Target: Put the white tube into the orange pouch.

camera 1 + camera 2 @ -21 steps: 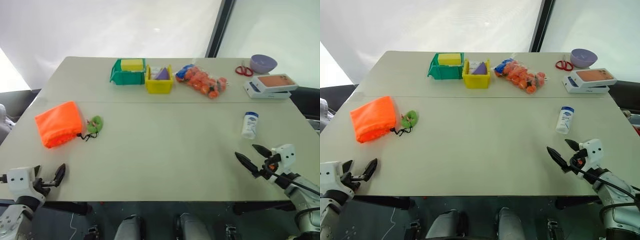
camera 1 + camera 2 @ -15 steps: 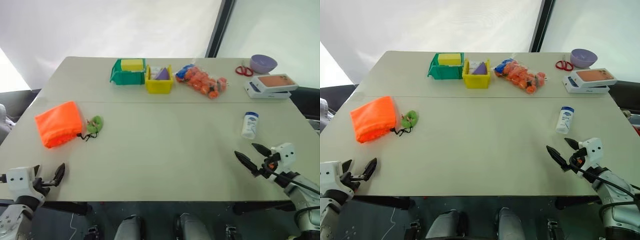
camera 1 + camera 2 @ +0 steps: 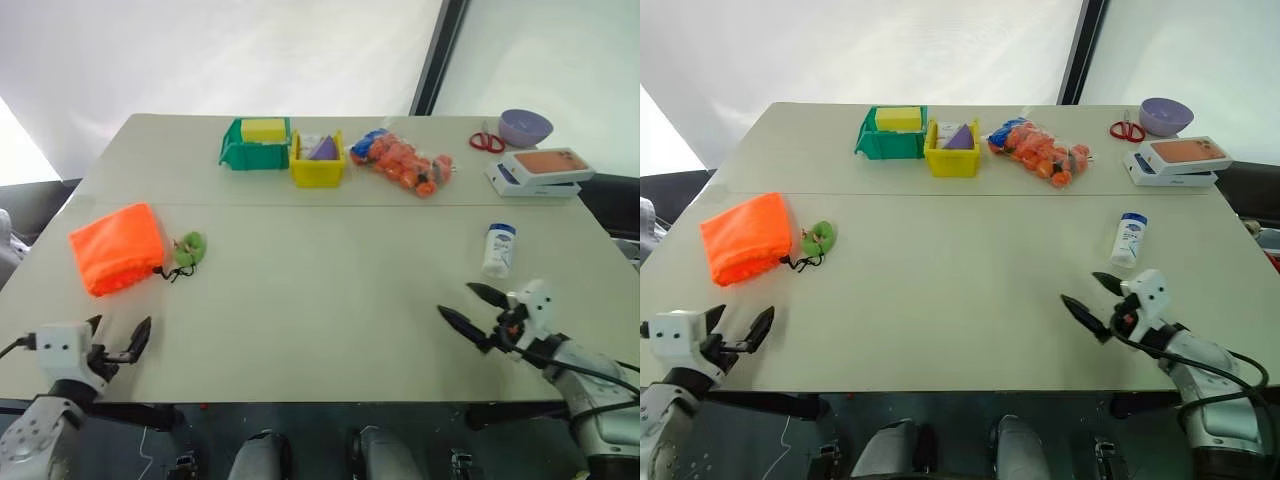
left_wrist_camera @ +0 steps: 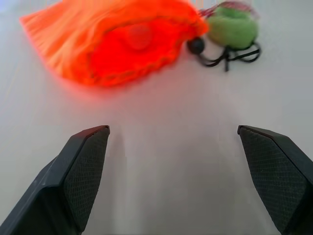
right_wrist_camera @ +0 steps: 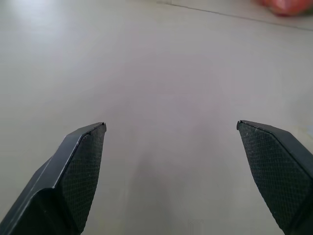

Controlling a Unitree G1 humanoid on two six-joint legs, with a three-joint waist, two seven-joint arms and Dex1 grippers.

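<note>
Left gripper (image 3: 118, 341): wide open, empty.
Right gripper (image 3: 468, 309): wide open, empty.
White tube (image 3: 499, 250): apparently lying flat, near right gripper.
Orange pouch (image 3: 116, 247): on table, far left.

A wide beige table (image 3: 330, 290) carries a neon-orange fabric pouch (image 3: 117, 247), a small white tube (image 3: 498, 249), green (image 3: 256, 143) and yellow plastic bins (image 3: 318, 160), a clear bag of orange items (image 3: 404, 160), red scissors (image 3: 487, 141), a purple bowl (image 3: 526, 126) and flat white boxes (image 3: 540, 171).

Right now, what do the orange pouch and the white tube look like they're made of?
The orange pouch looks like soft woven fabric, matte: it lies slack and creased, gathered by a black cord. The white tube looks like smooth plastic with a blue cap; its even surface suggests that, though it is small here.
</note>
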